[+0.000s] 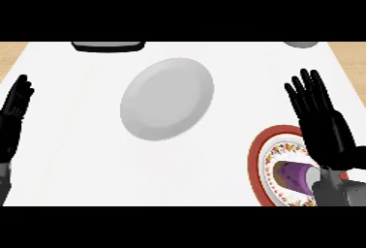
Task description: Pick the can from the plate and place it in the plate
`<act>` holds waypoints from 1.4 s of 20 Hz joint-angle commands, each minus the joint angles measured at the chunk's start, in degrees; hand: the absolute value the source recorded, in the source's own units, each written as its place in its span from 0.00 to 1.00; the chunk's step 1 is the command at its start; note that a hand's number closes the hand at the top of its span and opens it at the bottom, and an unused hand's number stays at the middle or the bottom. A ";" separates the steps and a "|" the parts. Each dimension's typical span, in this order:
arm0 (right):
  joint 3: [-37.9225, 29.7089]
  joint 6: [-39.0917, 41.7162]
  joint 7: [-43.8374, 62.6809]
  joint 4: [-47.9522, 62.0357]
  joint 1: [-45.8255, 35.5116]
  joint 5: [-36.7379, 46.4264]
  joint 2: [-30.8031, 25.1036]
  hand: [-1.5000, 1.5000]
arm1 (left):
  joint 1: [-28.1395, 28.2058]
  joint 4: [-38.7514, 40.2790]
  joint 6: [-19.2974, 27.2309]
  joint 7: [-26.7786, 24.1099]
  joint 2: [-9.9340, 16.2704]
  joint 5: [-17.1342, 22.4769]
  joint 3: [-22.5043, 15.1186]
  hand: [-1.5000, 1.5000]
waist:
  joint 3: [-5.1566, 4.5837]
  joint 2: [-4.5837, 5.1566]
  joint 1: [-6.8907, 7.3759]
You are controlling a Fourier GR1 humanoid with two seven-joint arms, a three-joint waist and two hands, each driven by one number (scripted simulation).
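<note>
Purple can (295,177) lies on the red-rimmed plate (259,151) under the open right robot hand (323,127), white counter (79,160) around.

The counter (85,160) is white, with tan wood showing past its far corners. The plate (167,99) on it is plain light grey. Right of that plate, a second plate (262,160) has a red rim and a white, orange-flecked pattern. The can (295,177) on it is purple. Both hands (322,121) (14,109) are black.
</note>
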 commanded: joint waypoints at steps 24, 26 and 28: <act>10.05 2.87 -44.42 -16.00 29.73 25.82 -8.91 0.00 | -6.42 -12.50 -4.78 13.66 -6.59 4.72 -3.04 0.50 | 0.05 0.20 -0.71; 6.96 2.59 -34.71 -24.59 31.49 26.23 -13.52 0.00 | -5.85 -13.31 -4.20 14.03 -6.57 4.74 -2.97 0.50 | -0.03 0.06 -1.05; 1.43 2.10 -32.61 -22.43 31.50 29.10 -18.03 0.00 | -6.52 -13.46 -4.84 15.02 -5.46 4.60 -3.00 0.50 | -0.06 0.06 -1.26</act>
